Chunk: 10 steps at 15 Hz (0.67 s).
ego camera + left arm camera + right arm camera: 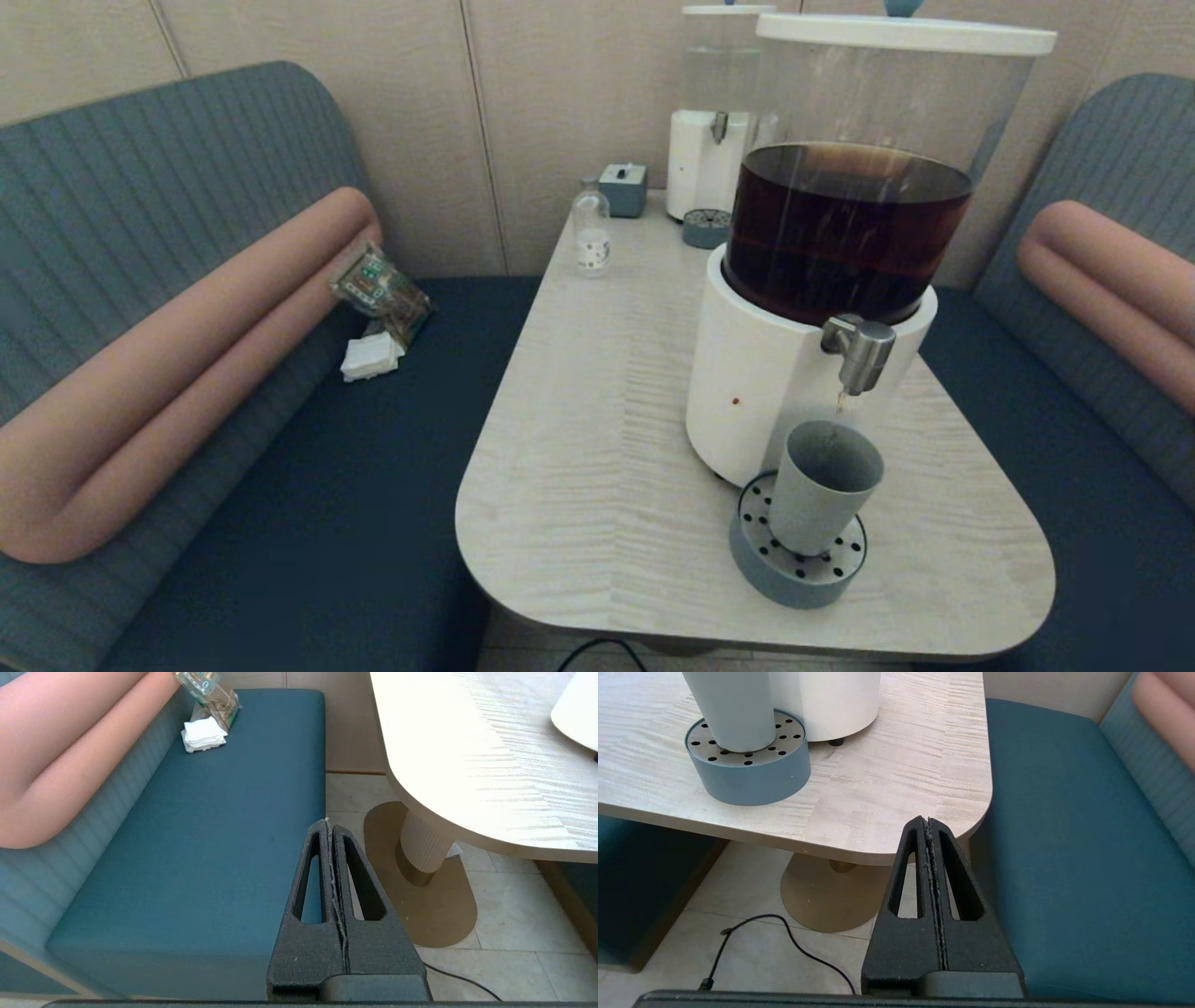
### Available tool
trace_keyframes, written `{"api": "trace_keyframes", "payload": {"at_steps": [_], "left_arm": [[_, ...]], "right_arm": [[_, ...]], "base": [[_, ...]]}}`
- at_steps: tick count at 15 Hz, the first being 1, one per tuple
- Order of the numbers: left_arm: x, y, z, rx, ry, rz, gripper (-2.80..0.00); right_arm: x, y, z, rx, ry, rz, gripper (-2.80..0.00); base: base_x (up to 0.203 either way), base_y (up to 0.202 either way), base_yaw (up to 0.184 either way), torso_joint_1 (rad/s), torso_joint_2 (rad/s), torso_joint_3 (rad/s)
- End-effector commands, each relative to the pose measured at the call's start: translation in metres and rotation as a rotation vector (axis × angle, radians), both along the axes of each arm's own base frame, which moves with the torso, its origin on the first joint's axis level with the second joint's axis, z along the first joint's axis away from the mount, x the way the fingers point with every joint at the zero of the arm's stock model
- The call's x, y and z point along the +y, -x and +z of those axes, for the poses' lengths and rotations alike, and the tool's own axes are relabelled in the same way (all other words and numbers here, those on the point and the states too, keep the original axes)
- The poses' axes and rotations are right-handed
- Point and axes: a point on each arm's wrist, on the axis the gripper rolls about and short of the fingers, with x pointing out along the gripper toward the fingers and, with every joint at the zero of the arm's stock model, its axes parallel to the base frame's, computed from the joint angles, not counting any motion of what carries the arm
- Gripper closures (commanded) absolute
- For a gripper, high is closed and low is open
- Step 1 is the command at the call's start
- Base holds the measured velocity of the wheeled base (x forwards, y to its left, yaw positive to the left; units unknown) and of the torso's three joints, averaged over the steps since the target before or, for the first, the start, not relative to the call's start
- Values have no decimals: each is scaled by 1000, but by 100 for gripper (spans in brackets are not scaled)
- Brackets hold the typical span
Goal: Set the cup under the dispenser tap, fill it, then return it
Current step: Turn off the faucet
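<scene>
Filling stage. The cup [825,485] stands on the perforated drip tray [796,569] directly under the dispenser tap [860,350]; a thin stream seems to fall. Left gripper [330,823] and right gripper [927,821] hang off-table, fingers pressed together. Return remains.

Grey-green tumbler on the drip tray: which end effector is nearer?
Right. The right end effector sits below the table corner near the grey-green tumbler; the left end effector is over the blue bench.
</scene>
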Motion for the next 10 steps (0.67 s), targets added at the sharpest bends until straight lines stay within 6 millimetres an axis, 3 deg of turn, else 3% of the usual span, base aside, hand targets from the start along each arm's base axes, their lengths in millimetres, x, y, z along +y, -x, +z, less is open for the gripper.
{"api": "trace_keyframes", "payload": {"at_steps": [1, 8, 10], "left_arm": [[0, 0, 0, 1, 1, 0, 0], [0, 0, -1, 4, 3, 1, 0], [0, 4, 14, -50, 9, 0, 0]], "right_arm": [[0, 0, 0, -1, -2, 2, 0], [0, 0, 0, -2, -2, 2, 0], [0, 0, 0, -1, -2, 2, 0]], "base": [[0, 0, 0, 0, 0, 0], [0, 0, 0, 0, 0, 0], [0, 0, 0, 0, 0, 0]]}}
